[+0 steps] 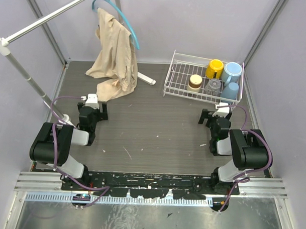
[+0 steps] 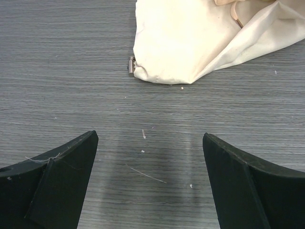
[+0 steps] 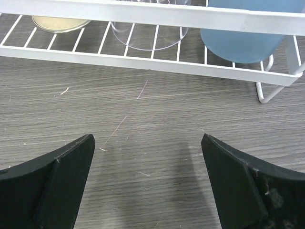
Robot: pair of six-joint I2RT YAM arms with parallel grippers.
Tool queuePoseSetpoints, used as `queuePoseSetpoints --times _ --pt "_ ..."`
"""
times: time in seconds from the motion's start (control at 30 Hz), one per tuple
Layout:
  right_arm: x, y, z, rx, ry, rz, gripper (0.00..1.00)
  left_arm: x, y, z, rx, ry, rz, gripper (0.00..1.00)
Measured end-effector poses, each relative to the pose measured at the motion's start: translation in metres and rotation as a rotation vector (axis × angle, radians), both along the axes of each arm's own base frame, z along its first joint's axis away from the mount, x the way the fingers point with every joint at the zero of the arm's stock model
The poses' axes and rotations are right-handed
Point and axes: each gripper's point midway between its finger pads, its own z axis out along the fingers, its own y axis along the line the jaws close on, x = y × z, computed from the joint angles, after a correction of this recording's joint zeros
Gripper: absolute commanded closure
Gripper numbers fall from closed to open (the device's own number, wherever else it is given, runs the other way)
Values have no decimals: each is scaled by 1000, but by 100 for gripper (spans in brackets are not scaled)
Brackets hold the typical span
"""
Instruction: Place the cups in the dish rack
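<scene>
The white wire dish rack [image 1: 178, 70] stands at the back right and holds several cups. These are a yellow-orange mug [image 1: 214, 68], a light blue handled mug [image 1: 232, 72], a small light blue tumbler [image 1: 230, 90], a clear glass cup [image 1: 213, 86] and a cream-topped cup [image 1: 195, 82]. My right gripper [image 1: 217, 117] is open just in front of the rack, low over the table. In its wrist view, nothing lies between the right gripper [image 3: 147, 138] fingers. Beyond them are the rack's front rail [image 3: 143, 14], the glass cup [image 3: 150, 38] and the tumbler [image 3: 243, 40]. My left gripper [image 1: 92, 108] [image 2: 150, 138] is open and holds nothing.
A beige garment [image 1: 114, 53] hangs from a teal hanger [image 1: 127, 20] and pools on the table just ahead of the left gripper, with its hem [image 2: 190, 43] near. A white pole stand [image 1: 23, 72] rises at the left. Grey walls close in three sides.
</scene>
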Motion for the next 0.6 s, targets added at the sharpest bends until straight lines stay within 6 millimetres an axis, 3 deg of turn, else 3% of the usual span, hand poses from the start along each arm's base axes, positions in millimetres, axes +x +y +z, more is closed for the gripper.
queuePoseSetpoints --times 0.6 --pt "0 2 -2 2 9 14 0 0 0 0 0 0 0 2"
